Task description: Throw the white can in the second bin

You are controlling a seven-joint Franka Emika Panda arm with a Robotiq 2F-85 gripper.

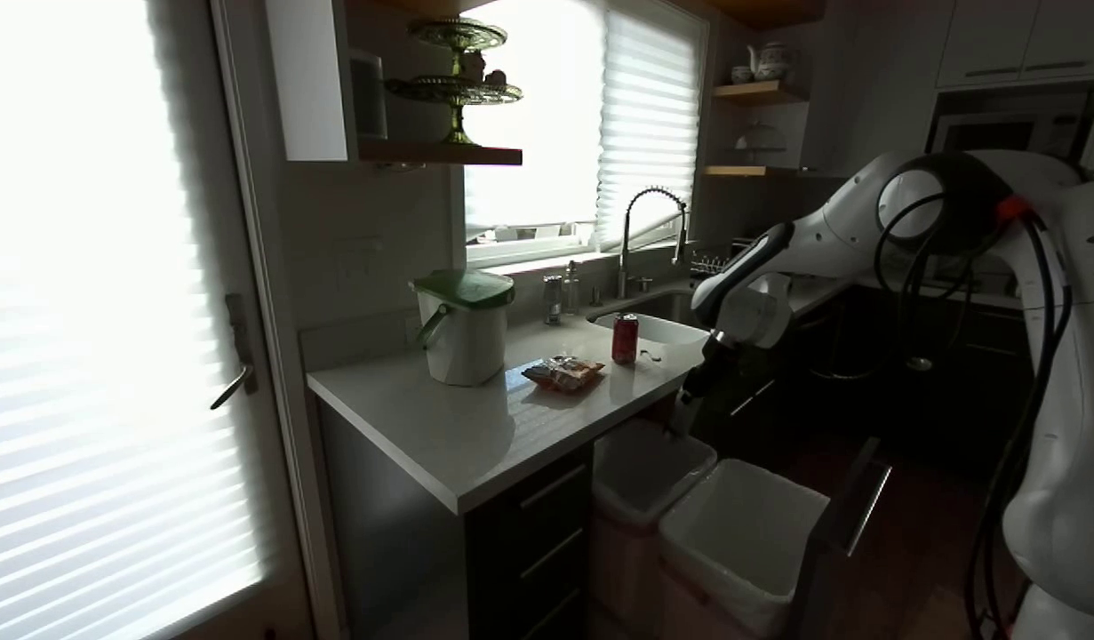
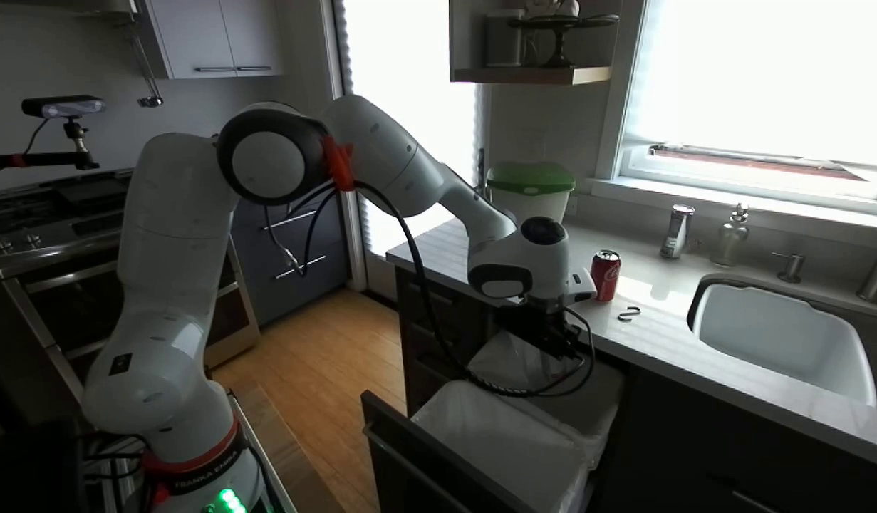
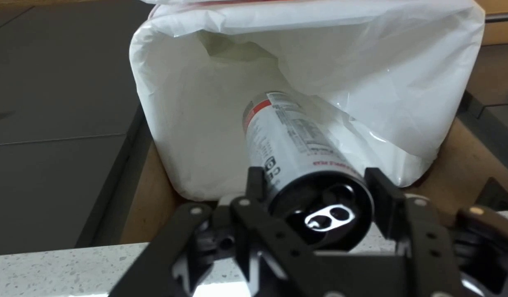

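Note:
The white can (image 3: 295,140), with a red band and a dark top with a pull tab, sits between the fingers of my gripper (image 3: 315,187) in the wrist view. Both fingers press on its top end and its far end points down into a white-lined bin (image 3: 159,95). In an exterior view my gripper (image 1: 696,391) hangs over the inner bin (image 1: 635,484), by the counter's front edge. The outer bin (image 1: 742,524) stands beside it, nearer the drawer front. In an exterior view the gripper (image 2: 556,338) and cables partly hide the inner bin (image 2: 598,402); the can is hard to make out there.
The counter (image 1: 422,427) edge is close behind the gripper. On it stand a red can (image 2: 605,275), a snack bag (image 1: 564,373), a green-lidded pail (image 1: 465,338), a silver can (image 2: 677,231) and a metal hook (image 2: 629,313). The pulled-out drawer front (image 2: 438,463) borders the outer bin.

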